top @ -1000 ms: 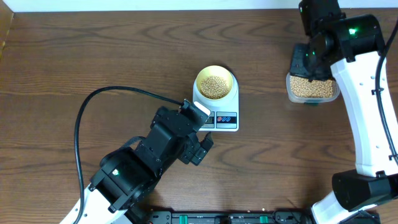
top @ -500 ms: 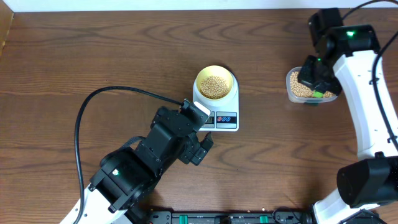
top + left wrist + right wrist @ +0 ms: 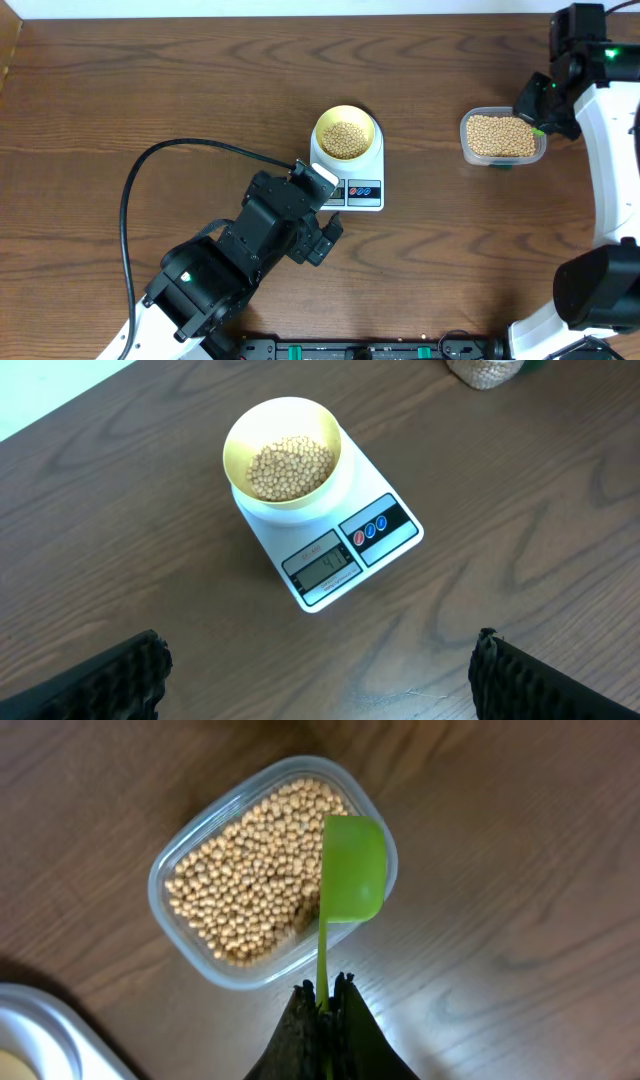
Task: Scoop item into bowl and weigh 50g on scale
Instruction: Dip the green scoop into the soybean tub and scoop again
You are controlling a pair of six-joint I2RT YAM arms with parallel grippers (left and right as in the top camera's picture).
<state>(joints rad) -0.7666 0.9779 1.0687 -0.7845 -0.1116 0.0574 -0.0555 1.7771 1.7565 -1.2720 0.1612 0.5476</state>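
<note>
right fingers (image 3: 300, 1040) are clamped together on the handle of a green scoop (image 3: 353, 868), whose cup hangs over the right end of the clear tub (image 3: 467, 150) of beans; no beans show on the cup. left fingers (image 3: 100, 685) stand wide apart, holding nothing, above the counter (image 3: 150, 80) just on the near side of the scale (image 3: 385, 545). the tub sits close to the right edge of the counter, toward its far side. the scale is near the middle of the counter, well apart from the tub, and carries the pale yellow bowl (image 3: 240, 435), which holds a shallow layer of beans (image 3: 290, 468). the display digits are too small to read with confidence. judged step: fetching a further scoop from the tub to top up the bowl. recommended practice: dip the cup into the beans and lift it level, take a modest load since the bowl is already part filled, carry it over the bowl, tip slowly and check the display between pours; keep the left arm clear of the scale plate so the reading is not disturbed. count: one bowl, one scale, one tub, one scoop, one black cable (image 3: 140, 170) toward the left edge; beans too many to count, in two lots.
</note>
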